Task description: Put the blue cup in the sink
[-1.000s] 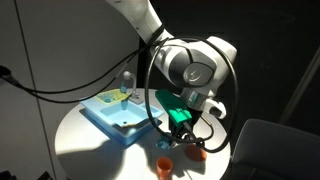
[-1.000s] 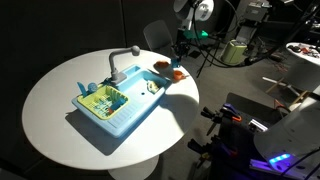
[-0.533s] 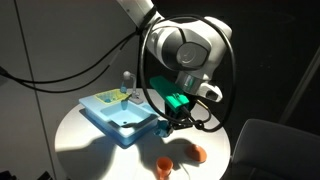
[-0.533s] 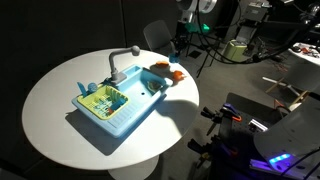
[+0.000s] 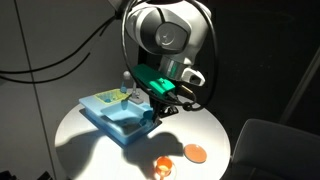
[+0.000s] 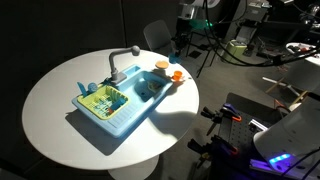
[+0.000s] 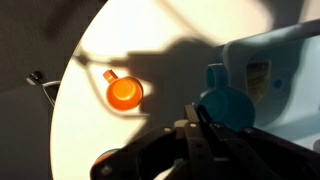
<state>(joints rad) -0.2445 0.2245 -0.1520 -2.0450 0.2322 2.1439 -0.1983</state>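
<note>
Tool (image 7: 203, 122) clenched on the blue cup (image 7: 226, 106), which hangs at the near edge of the sink (image 7: 272, 62), seemingly short of the basin. Released here, the cup would likely strike the rim and roll across the desk (image 7: 90, 130) toward the orange cup (image 7: 124, 92).

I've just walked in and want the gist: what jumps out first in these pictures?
The big arm looms over the round white table, its gripper shut on the blue cup at the edge of the sink. Next comes the bright orange cup on the lit tabletop, with an orange disc close by.
</note>
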